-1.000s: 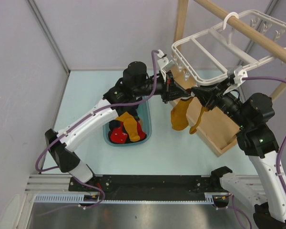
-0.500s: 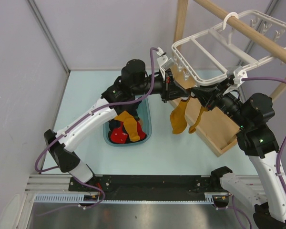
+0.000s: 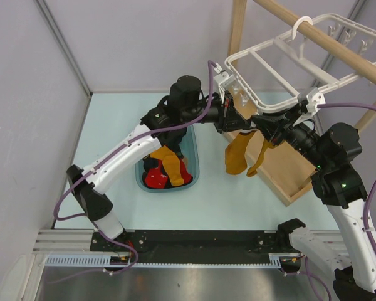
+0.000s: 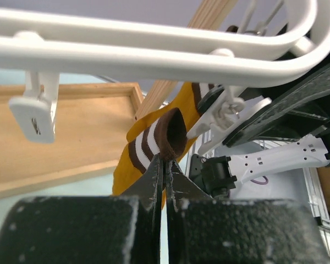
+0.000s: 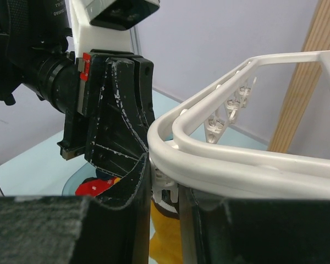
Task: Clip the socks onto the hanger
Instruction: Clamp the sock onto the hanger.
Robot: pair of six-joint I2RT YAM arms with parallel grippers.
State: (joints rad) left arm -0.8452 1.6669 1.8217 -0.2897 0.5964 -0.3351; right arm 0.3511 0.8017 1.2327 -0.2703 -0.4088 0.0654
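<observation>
A translucent tub [image 3: 192, 177] on the tabletop at left holds red and mustard fabric. Just right of it, the left hand [image 4: 166, 165] is pinched together on the dark, white-striped cuff of a mustard sock [image 3: 237, 153]. It lifts the soft knit under the hanger [image 4: 154, 58], a smooth white plastic frame, presumably to feed a clip [image 4: 226, 113]. The right hand [image 3: 258, 120] straddles that clip; whether it squeezes, I cannot tell.

A blue tub [image 3: 193, 158] on the pale bench [image 3: 106, 132] holds a red sock [image 3: 155, 179]; beside it lies a wooden tray [image 3: 285, 172], under a wooden rod [image 3: 338, 44].
</observation>
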